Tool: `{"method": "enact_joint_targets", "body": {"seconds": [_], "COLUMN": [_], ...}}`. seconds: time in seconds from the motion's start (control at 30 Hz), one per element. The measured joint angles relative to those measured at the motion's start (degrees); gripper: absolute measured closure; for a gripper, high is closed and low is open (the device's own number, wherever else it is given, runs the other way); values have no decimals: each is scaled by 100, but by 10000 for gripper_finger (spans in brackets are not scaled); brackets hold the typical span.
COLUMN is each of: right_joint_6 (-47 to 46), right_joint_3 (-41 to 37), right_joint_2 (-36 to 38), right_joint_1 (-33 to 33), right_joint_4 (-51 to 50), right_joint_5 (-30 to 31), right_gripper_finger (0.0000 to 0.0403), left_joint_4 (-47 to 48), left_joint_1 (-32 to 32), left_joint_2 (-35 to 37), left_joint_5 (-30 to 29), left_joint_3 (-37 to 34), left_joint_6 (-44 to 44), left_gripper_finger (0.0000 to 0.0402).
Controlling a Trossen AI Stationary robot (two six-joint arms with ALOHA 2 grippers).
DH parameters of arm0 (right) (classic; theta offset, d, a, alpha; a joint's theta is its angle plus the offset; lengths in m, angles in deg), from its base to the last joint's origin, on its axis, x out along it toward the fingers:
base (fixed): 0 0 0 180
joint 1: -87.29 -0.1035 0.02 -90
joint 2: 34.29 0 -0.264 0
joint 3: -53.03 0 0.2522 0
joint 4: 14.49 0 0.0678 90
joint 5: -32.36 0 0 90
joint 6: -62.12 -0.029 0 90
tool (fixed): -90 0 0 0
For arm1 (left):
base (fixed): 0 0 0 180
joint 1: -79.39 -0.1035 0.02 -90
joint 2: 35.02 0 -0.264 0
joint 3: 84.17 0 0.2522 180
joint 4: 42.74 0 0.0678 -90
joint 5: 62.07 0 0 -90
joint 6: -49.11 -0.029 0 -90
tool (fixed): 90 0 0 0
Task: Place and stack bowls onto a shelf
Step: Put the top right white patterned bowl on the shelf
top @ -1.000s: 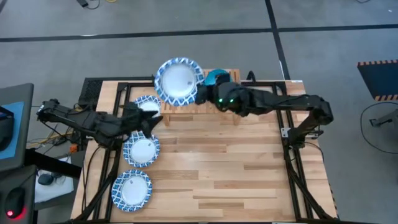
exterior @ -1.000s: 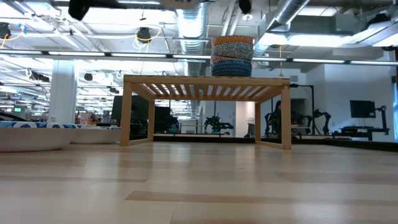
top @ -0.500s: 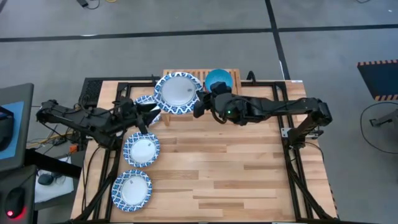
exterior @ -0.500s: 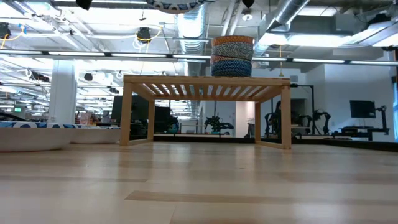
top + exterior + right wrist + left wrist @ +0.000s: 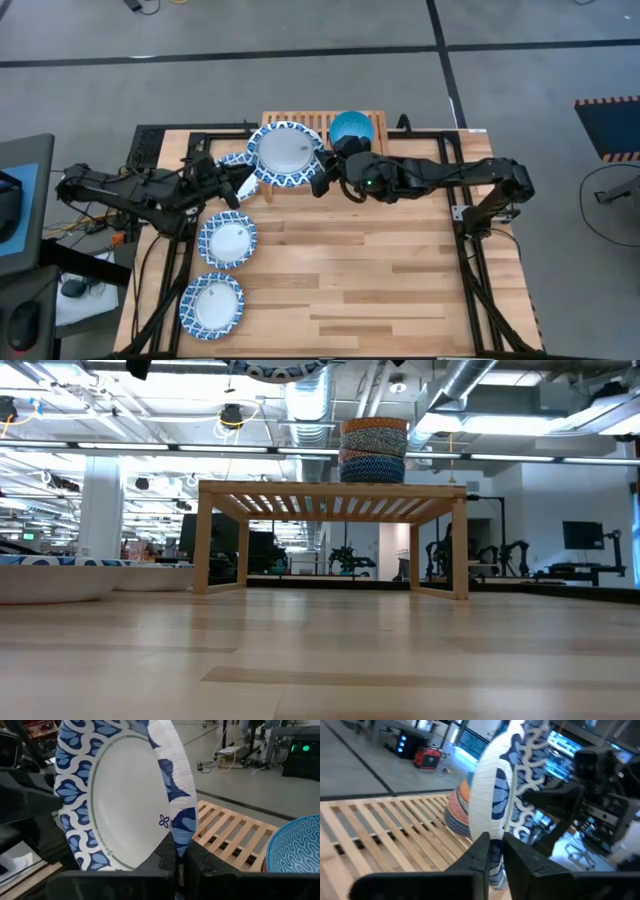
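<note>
A wide blue-and-white patterned dish [image 5: 285,152] hangs face up above the left end of the slatted shelf [image 5: 372,117], held between both grippers. My left gripper [image 5: 250,180] is shut on its near-left rim and my right gripper [image 5: 322,178] on its near-right rim. A stack of small bowls, bright blue on top [image 5: 352,128], stands on the shelf's right part [image 5: 374,450]. Another patterned dish [image 5: 230,163] lies on the table, partly under my left gripper. In the low view the held dish's underside [image 5: 285,370] shows at the top edge. My left gripper pinches the dish's rim [image 5: 496,827] between its two fingers, coming from the table's left and near side. The dish is lifted clear above the shelf. My right gripper pinches the rim [image 5: 181,831] on the opposite side between its two fingers, reaching in from the right. The dish's white centre faces up.
Two more patterned dishes [image 5: 228,240] [image 5: 212,305] lie on the plank table near its left edge. The shelf's legs [image 5: 205,540] stand at the table's far edge. Bare planks spread over the near and right parts of the table.
My right gripper has brought the dish a little toward the near edge and levelled it over the shelf's left end. My left gripper has moved toward the dish and shut on its near-left rim.
</note>
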Motion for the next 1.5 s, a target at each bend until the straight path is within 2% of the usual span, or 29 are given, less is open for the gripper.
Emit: {"method": "enact_joint_targets", "body": {"seconds": [0.07, 0.2, 0.4, 0.5, 0.57, 0.77, 0.9, 1.03, 1.2, 1.5], "right_joint_6": [11, 15, 31, 33, 32, 562, 696, 445, 237, 114], "right_joint_3": [0, 0, 0, -2, 9, 0, 2, 2, 4, 2], "right_joint_2": [0, 0, 191, 454, 639, 1035, 1267, 1432, 1638, 1646], "right_joint_1": [-4, 6, -13, -19, 10, 35, 53, 168, 349, 529], "right_joint_4": [-6, -53, -538, -985, -1180, -1380, -1401, -1687, -2392, -3089], "right_joint_5": [-89, -222, -168, -125, -58, -51, -58, -73, -95, -187], "right_gripper_finger": [370, 357, 328, 303, 282, 207, 181, 177, 177, 177], "left_joint_4": [0, 6, 170, 542, 848, 1213, 1202, 1209, 1201, 934], "left_joint_1": [-42, -127, -251, -383, -522, -1228, -1863, -2393, -2743, -3025], "left_joint_2": [2, 2, 7, 22, 15, -207, -497, -859, -1294, -1896], "left_joint_5": [128, 174, -418, -844, -911, -532, -116, 396, 1076, 1852], "left_joint_3": [0, 0, 0, 2, 2, 2, 2, 2, 2, -2], "left_joint_6": [-63, -49, 357, 809, 1126, 1900, 2541, 3234, 4023, 4557], "left_gripper_finger": [392, 399, 401, 401, 401, 401, 401, 401, 393, 306]}}
